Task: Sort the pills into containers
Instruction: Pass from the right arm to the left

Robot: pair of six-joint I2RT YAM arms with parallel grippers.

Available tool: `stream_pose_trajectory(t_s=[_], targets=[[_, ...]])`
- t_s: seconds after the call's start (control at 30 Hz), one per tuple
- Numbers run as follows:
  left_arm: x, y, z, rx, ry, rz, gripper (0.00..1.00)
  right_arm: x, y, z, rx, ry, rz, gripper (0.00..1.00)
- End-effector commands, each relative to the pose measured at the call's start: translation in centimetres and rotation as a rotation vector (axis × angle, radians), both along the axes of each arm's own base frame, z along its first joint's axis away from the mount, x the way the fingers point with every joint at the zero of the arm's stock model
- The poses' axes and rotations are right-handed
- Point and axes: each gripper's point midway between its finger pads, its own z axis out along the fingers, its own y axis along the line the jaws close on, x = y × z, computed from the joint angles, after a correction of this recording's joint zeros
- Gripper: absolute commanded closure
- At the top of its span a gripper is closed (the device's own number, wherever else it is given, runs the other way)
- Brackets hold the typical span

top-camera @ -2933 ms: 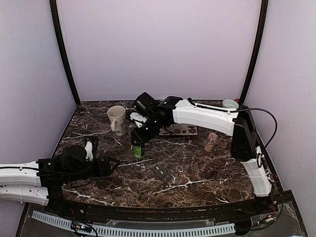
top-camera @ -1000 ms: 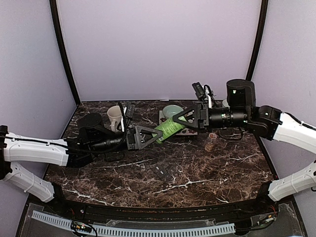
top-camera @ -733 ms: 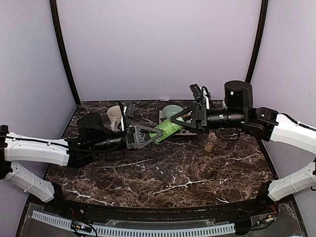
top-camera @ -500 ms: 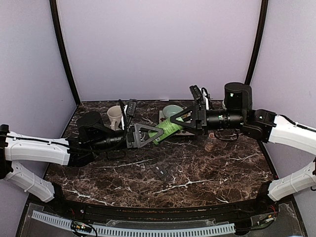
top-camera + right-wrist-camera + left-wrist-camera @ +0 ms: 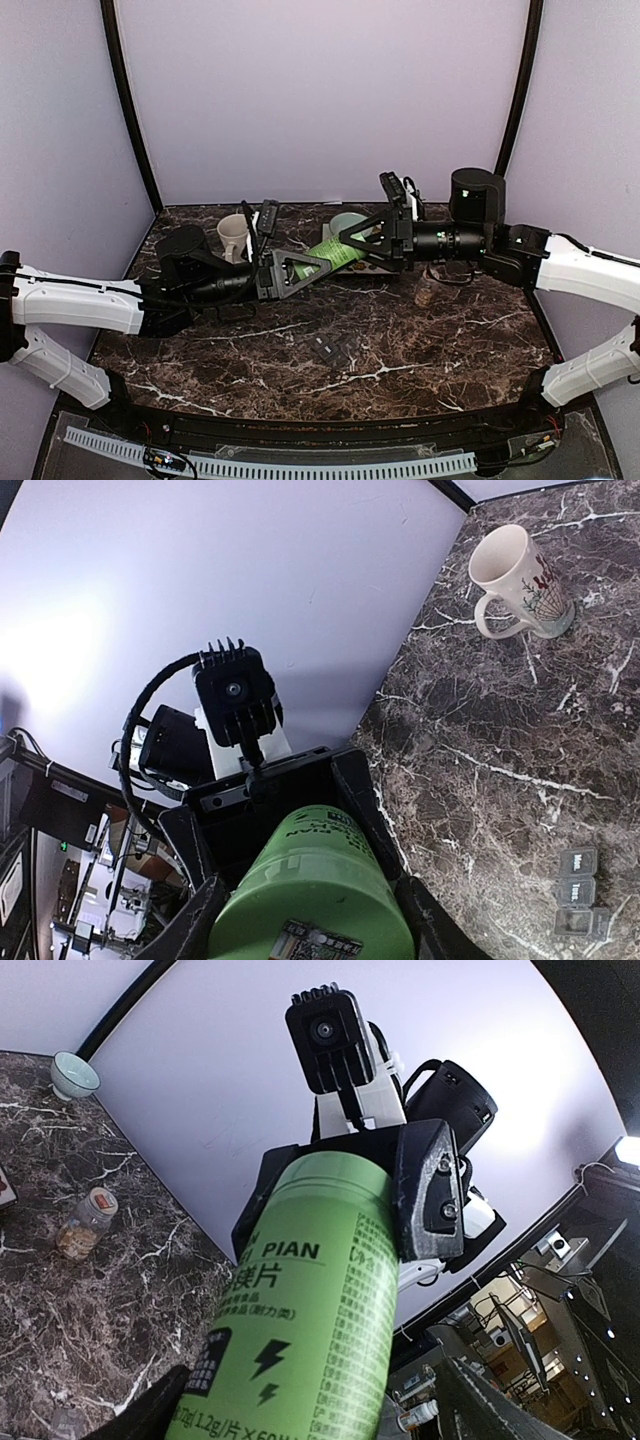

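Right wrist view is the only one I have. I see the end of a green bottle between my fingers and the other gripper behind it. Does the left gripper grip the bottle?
Observer: Not on both sides. In the left wrist view one finger of the left gripper stands apart from the green bottle.
Operator: What else is near that I cannot see?
Observer: A small clear jar with tan contents stands on the table, right of the middle.
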Motion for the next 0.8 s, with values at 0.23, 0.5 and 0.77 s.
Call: stream_pose_trajectory(t_s=[0.23, 0.5, 0.77], targets=[[0.53, 0.78, 2.42, -0.077, -0.044, 0.018, 0.33, 0.40, 0.24, 0.86, 0.066, -0.018, 0.004, 0.76], [0.86, 0.92, 2.61, -0.092, -0.042, 0.017, 0.56, 0.53, 0.31, 0.60, 0.067, -0.013, 0.010, 0.76], [0.90, 0.92, 2.06, -0.087, -0.041, 0.002, 0.92, 0.70, -0.12, 0.49, 0.056, -0.019, 0.017, 0.58]])
